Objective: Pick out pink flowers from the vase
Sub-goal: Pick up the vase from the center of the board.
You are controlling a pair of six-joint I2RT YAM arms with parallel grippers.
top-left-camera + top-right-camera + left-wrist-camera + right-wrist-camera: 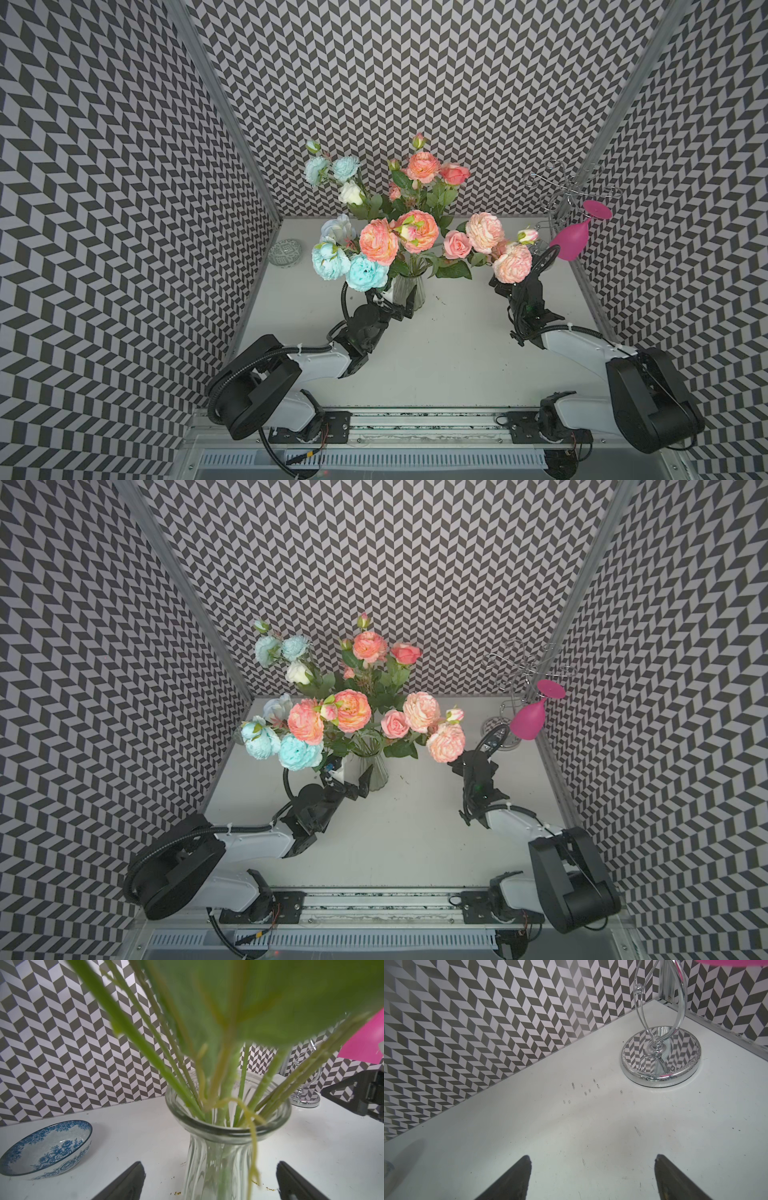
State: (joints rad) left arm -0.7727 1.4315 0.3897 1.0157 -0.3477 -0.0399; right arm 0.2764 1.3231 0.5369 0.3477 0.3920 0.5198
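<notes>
The clear ribbed vase (409, 291) stands mid-table and holds a mixed bunch. Pink flowers (378, 241) in peach and coral spread above and to the right of it. One low peach bloom (513, 262) hangs over my right arm. Pale blue blooms (365, 272) lean left. My left gripper (392, 300) is open, with a finger on each side of the vase (218, 1157) body and a gap to the glass on both sides (209, 1167). Green stalks (145, 1047) rise from the rim. My right gripper (592, 1159) is open over bare table, partly hidden under the blooms (473, 766).
A blue-patterned bowl (285, 252) sits at the back left near the wall (45, 1149). A chrome rack (569, 183) with a mirrored base (661, 1059) stands in the back right corner, with a magenta wine glass (573, 241) hanging from it. Chevron walls enclose three sides.
</notes>
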